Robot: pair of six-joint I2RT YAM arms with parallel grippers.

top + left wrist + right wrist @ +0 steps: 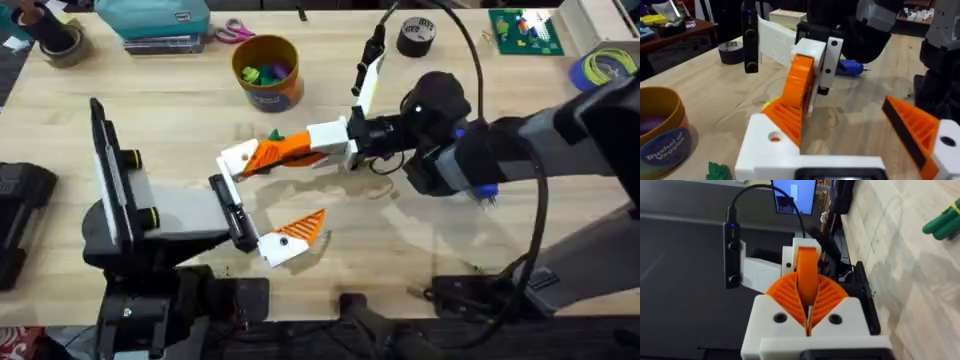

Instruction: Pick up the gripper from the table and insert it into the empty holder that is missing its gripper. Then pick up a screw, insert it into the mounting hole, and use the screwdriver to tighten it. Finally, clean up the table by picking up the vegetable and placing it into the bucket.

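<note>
1. Starting at the lower left of the overhead frame, the left gripper (pixel 275 195) is spread wide. One jaw carries an orange pad; the other jaw is the holder (pixel 238 158), a white block left of centre.
2. The orange gripper piece (pixel 801 82) lies just right of the holder. Its long axis runs from the centre of the frame leftward and slightly down, with its leading end touching the white block. Whether it is fully seated cannot be told.
3. The right gripper (pixel 807 300) reaches in from the right and is pressed together, pinching the piece by its trailing end. It is plainly the arm to push along that axis.
4. The screwdriver (pixel 850 67) lies on the surface (pixel 180 130) beneath the right arm.
5. The vegetable (pixel 275 135) sits just above the piece, untouched.
6. The bucket (pixel 268 70) stands farther up, near the top centre.
</note>
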